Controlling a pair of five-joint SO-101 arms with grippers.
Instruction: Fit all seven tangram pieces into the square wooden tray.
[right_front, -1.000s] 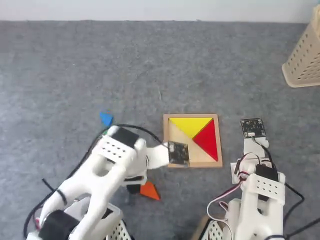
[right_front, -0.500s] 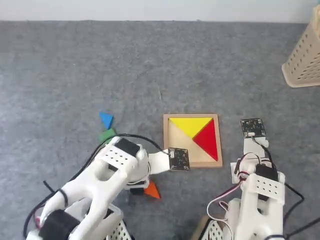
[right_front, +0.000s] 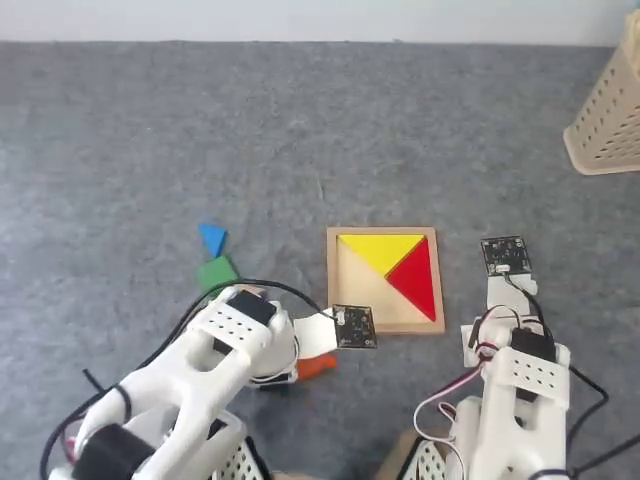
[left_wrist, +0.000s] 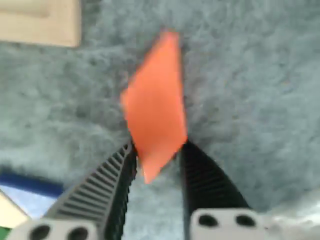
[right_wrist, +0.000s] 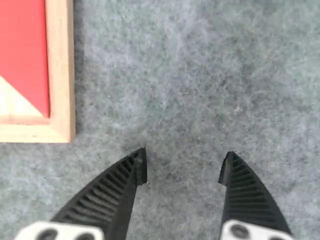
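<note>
The square wooden tray (right_front: 383, 232) holds a yellow triangle (right_front: 380, 250) and a red triangle (right_front: 415, 280). My left gripper (left_wrist: 156, 150) is closing on an orange piece (left_wrist: 155, 100) on the carpet just short of the tray's near left corner (left_wrist: 40, 22). From above, the orange piece (right_front: 318, 366) pokes out beside the left wrist. A blue triangle (right_front: 212, 238) and a green square (right_front: 217, 272) lie left of the tray. My right gripper (right_wrist: 184, 162) stands open over bare carpet just right of the tray rim (right_wrist: 62, 75), nothing between its fingers.
A beige perforated container (right_front: 610, 110) stands at the far right edge. Grey carpet covers the whole table, with free room behind and to the left of the tray.
The left arm has drawn back and turned, uncovering the green square. The orange piece has shifted right and up toward the tray. The right arm has kept still.
</note>
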